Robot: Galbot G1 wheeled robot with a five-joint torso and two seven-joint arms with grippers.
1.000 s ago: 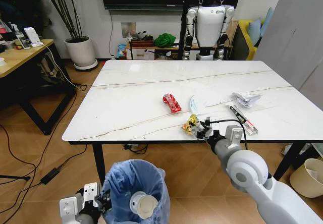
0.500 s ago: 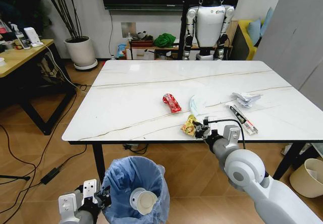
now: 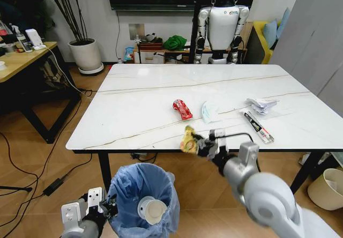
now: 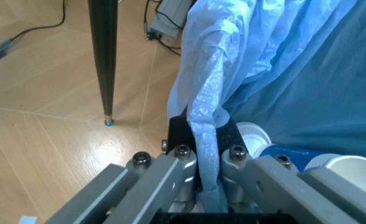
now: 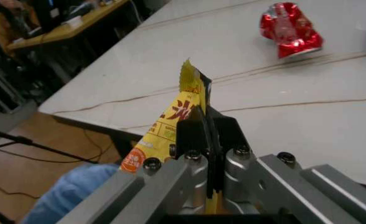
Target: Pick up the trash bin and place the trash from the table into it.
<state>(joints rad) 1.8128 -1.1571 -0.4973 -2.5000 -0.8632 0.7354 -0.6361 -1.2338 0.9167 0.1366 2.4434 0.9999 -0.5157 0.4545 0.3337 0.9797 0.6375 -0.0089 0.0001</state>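
Our right gripper (image 3: 194, 143) clamps one crumpled yellow wrapper (image 3: 187, 140) at the table's (image 3: 139, 104) near edge; our left gripper (image 4: 206, 179) pinches the blue-bagged trash bin's (image 3: 128, 195) rim below, one cup (image 3: 151, 212) inside.

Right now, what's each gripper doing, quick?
Left gripper: shut on the trash bin liner rim.
Right gripper: shut on the yellow wrapper.

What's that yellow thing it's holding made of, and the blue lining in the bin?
The yellow wrapper looks like thin glossy printed plastic or foil, creased flat between the right gripper fingers. The bin liner looks like thin translucent blue plastic film, crinkled and folded, pinched by the left gripper.
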